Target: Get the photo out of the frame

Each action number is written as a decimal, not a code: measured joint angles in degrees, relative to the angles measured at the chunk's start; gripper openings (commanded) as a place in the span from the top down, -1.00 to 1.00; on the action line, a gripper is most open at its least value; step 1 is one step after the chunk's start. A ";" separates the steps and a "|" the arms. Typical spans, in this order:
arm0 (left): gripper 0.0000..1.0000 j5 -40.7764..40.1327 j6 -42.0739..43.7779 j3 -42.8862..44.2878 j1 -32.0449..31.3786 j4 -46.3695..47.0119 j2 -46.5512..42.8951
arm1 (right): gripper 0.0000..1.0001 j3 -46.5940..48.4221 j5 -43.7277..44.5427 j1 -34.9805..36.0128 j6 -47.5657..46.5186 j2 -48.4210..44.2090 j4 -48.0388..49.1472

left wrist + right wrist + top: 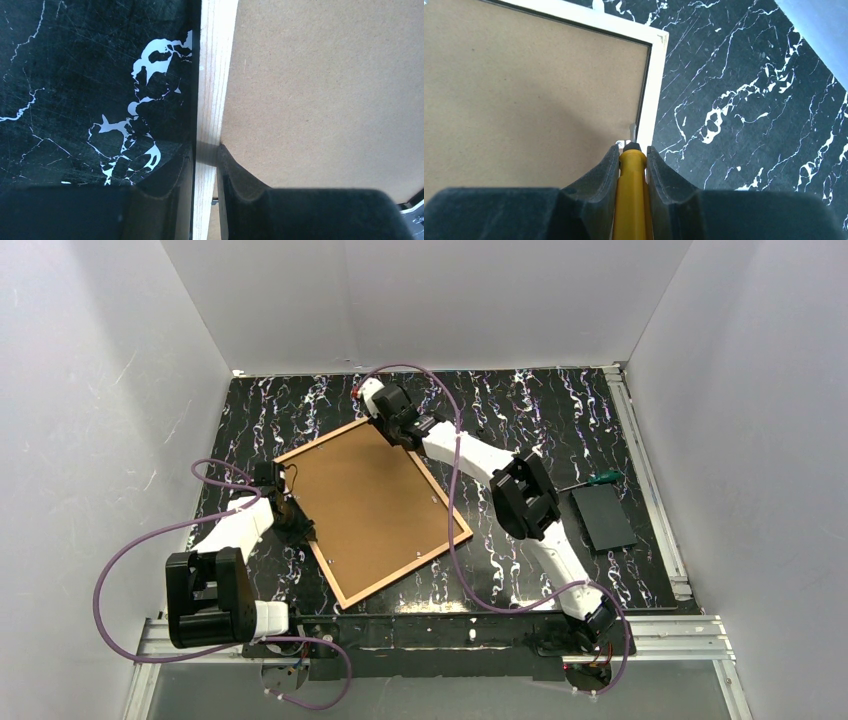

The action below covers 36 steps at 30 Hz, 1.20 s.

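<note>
The frame (405, 570) lies face down and turned askew on the black marbled table, showing a pale wooden rim. A brown fibreboard back (370, 505) fills it; the photo's printed side is hidden. My left gripper (297, 525) is shut on the frame's left rim (212, 75), one finger (170, 175) outside it and the other (235, 175) on the fibreboard (325, 90). My right gripper (400, 430) is at the far corner, shut on a yellow-handled screwdriver (631, 200). The tool's dark tip sits at a small metal tab (620, 144) beside the rim (655, 90).
A small black flat box (603, 517) lies at the right of the table, with a green-handled screwdriver (603, 478) just behind it. White walls close in the left, back and right sides. A metal rail (450, 632) runs along the near edge.
</note>
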 measured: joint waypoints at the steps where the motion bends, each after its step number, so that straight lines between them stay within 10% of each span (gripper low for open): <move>1: 1.00 -0.02 -0.02 0.00 -0.04 -0.15 0.00 | 0.97 0.74 0.02 0.00 -0.37 0.72 -0.57; 36: 1.00 -0.24 -0.44 0.13 -0.35 -1.27 0.00 | 0.97 -2.97 -1.03 0.74 0.83 -3.32 -11.37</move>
